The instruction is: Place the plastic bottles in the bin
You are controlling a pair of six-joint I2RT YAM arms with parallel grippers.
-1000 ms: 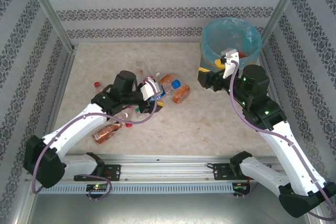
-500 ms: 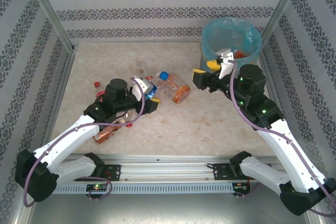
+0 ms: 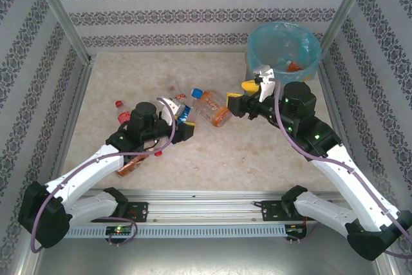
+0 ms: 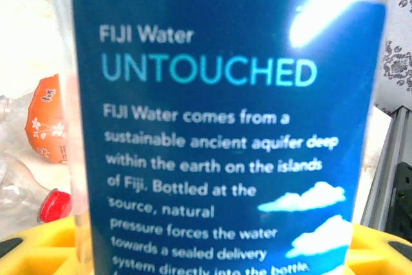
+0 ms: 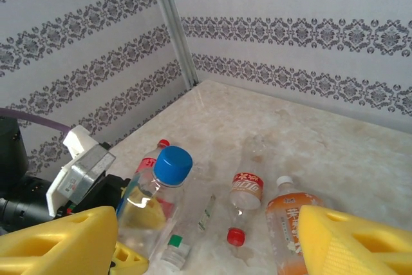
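Your left pincer point(image 3: 185, 119) clamped the blue-labelled clear plastic bottle point(image 4: 225, 127), cap point(image 3: 197, 93) toward the table's point(image 3: 257, 152) far edge, ends cropped; right pincer point(image 3: 243, 94) gaped.

**Bright, even light, one hot spot**

Overhead view is evenly lit, just soft shadows on the table point(image 3: 212, 152). Left wrist: the bottle point(image 4: 225, 127) has white glare top right on its blue label, print a bit soft. Right wrist: the close-up yellow fingers point(image 5: 347, 243) are blurry.
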